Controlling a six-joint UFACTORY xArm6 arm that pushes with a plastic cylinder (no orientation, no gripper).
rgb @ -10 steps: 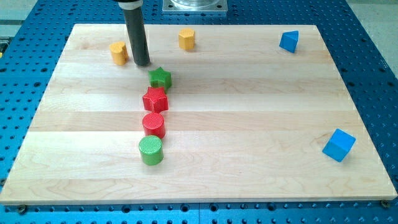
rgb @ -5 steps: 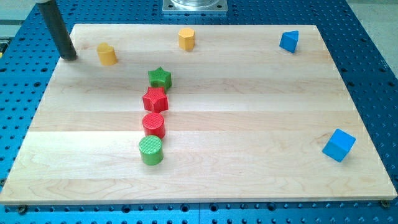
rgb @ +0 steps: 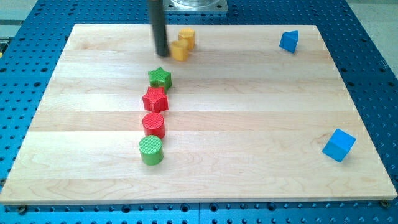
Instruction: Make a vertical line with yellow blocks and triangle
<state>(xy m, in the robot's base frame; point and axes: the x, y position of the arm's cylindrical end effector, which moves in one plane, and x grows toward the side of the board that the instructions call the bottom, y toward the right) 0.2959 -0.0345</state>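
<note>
Rod upper part: cut off by the view's top edge; mounting unseen. No claw fitted, so spread or pressed cannot be told.

My tip (rgb: 162, 53): on the pale wooden board (rgb: 249, 124), near the view's top.

Yellow block, nearer (rgb: 180, 51): just to the tip's right; contact unclear, shape hard to make out.

Yellow block, farther (rgb: 186, 38): up-right of the tip, touching the first.

Blue triangular block (rgb: 288, 41): far right of the tip.

Green star (rgb: 160, 78), red star (rgb: 155, 99), red cylinder (rgb: 153, 125), green cylinder (rgb: 150, 150): column below the tip.

Blue cube (rgb: 339, 145): far down-right.

Surround: blue perforated metal table (rgb: 373, 37).
</note>
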